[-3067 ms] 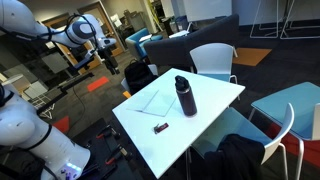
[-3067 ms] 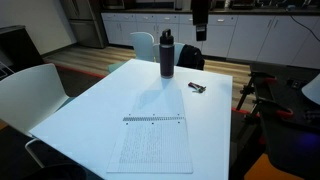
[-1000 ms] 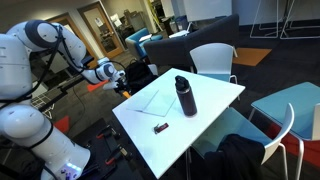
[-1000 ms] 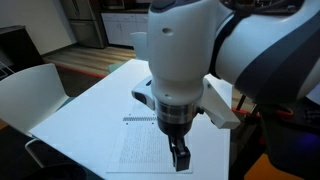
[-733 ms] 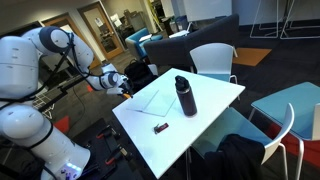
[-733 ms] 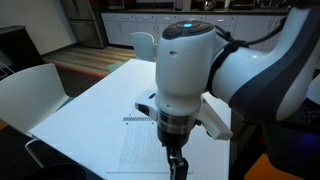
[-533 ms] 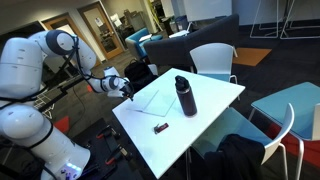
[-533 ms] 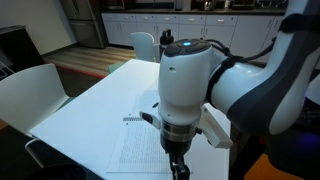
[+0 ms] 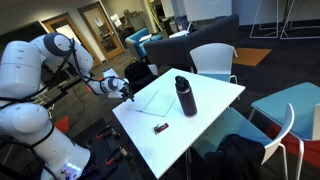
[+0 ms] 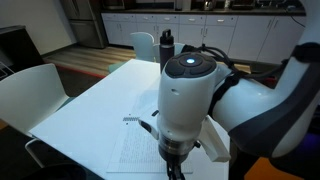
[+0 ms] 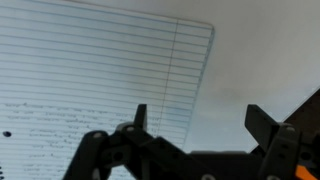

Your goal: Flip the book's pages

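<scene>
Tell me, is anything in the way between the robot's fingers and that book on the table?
Nothing visible is. In the wrist view the open fingers hang right over the book, at the edge of its lined page, with nothing between. The bottle and the small dark object sit farther along the table.

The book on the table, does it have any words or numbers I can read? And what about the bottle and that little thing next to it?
Nothing here can be read.
Book: faint handwriting between its ruled lines in the wrist view, too blurred to read.
Bottle: dark, no label or brand shows in either exterior view; too small to tell.
Small red-tipped object: too small to show any text.
</scene>
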Action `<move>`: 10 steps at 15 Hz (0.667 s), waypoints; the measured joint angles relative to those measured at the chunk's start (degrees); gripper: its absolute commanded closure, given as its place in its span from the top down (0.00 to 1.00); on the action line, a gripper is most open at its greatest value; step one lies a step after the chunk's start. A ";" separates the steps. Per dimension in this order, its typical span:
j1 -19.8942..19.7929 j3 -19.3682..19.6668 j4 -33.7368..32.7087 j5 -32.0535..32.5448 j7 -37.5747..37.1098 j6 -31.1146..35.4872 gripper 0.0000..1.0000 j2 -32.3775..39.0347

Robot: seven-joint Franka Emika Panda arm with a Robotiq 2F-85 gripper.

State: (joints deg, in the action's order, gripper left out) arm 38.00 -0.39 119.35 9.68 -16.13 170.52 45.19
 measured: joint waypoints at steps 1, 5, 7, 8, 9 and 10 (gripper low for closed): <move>1.43 1.15 -0.22 -0.28 -0.55 -0.01 1.00 0.18; 5.49 4.83 -0.80 -1.91 -2.37 -0.02 1.00 1.36; 6.96 6.51 -0.93 -2.70 -2.93 -0.02 1.00 1.94; 7.51 7.17 -0.93 -3.03 -3.39 -0.02 1.00 2.17; 7.88 7.64 -0.93 -3.47 -3.47 -0.02 1.00 2.36; 8.13 7.98 -0.93 -3.96 -3.47 -0.02 1.00 2.53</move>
State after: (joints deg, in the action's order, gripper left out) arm 46.12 7.59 118.41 5.72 -19.60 170.50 47.72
